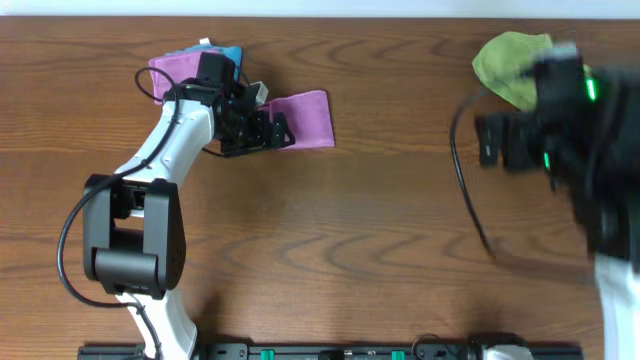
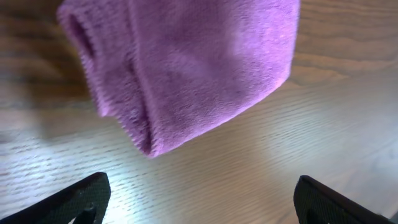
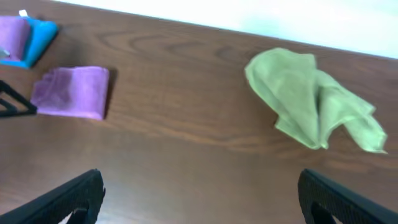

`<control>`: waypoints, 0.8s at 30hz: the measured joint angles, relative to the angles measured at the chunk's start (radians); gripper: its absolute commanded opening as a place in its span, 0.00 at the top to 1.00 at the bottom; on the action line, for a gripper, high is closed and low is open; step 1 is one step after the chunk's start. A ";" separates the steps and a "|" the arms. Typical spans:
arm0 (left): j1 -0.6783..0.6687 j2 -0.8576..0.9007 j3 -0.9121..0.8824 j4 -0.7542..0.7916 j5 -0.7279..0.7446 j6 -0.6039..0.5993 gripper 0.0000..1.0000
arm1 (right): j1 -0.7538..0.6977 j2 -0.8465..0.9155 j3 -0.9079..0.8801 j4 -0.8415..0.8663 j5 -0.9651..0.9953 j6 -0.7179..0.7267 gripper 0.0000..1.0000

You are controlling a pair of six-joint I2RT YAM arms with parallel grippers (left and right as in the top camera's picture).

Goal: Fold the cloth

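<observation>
A folded purple cloth [image 1: 303, 118] lies on the table left of centre; it fills the top of the left wrist view [image 2: 186, 68] and shows small in the right wrist view [image 3: 71, 92]. My left gripper [image 1: 268, 131] is open and empty just beside its left end. A crumpled green cloth [image 1: 508, 66] lies at the far right, also in the right wrist view [image 3: 314, 99]. My right gripper [image 1: 490, 140] is open and empty, blurred, just below and beside the green cloth.
A stack of folded cloths, purple [image 1: 175, 70] over blue [image 1: 228, 56], sits at the far left behind my left arm. It shows in the right wrist view [image 3: 25, 40]. A black cable [image 1: 468, 190] hangs from the right arm.
</observation>
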 measured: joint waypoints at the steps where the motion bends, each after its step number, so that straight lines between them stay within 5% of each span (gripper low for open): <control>1: 0.000 -0.007 0.000 -0.003 -0.011 0.000 0.04 | 0.000 -0.101 -0.081 0.027 0.013 -0.005 0.01; 9: 0.003 -0.048 -0.001 0.002 -0.026 0.000 0.05 | 0.000 -0.510 -0.417 0.047 0.066 0.021 0.01; 24: 0.021 -0.048 -0.220 0.340 -0.025 -0.054 0.05 | 0.000 -0.564 -0.583 0.208 0.123 0.048 0.01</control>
